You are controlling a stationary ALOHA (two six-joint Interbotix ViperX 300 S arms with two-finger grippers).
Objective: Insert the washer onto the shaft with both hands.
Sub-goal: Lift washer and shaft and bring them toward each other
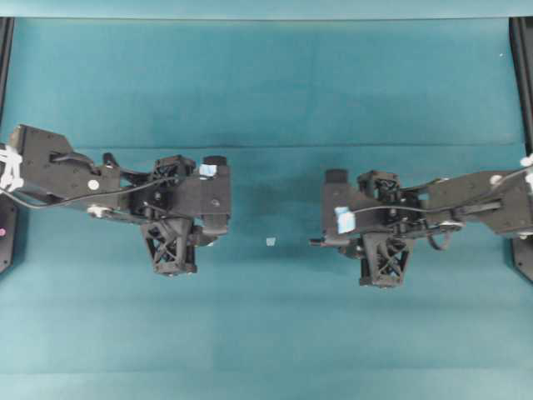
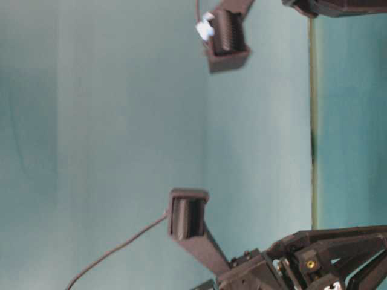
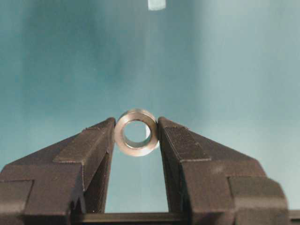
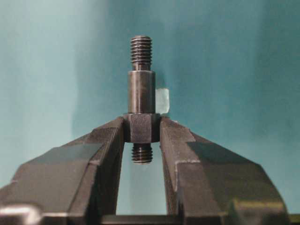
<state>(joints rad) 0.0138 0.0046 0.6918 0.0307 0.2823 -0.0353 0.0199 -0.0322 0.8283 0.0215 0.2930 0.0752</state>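
Teal worktop (image 1: 266, 108), smooth, w/ one small pale square (image 1: 271, 242) lying on it, prob. tape; black rails (image 1: 520, 75) well apart from the square at both side edges.

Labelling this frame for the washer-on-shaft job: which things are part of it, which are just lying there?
Job:
washer, clamped in left gripper
shaft, clamped by its thick middle in right gripper

Lying about:
pale tape square on the table, between the arms
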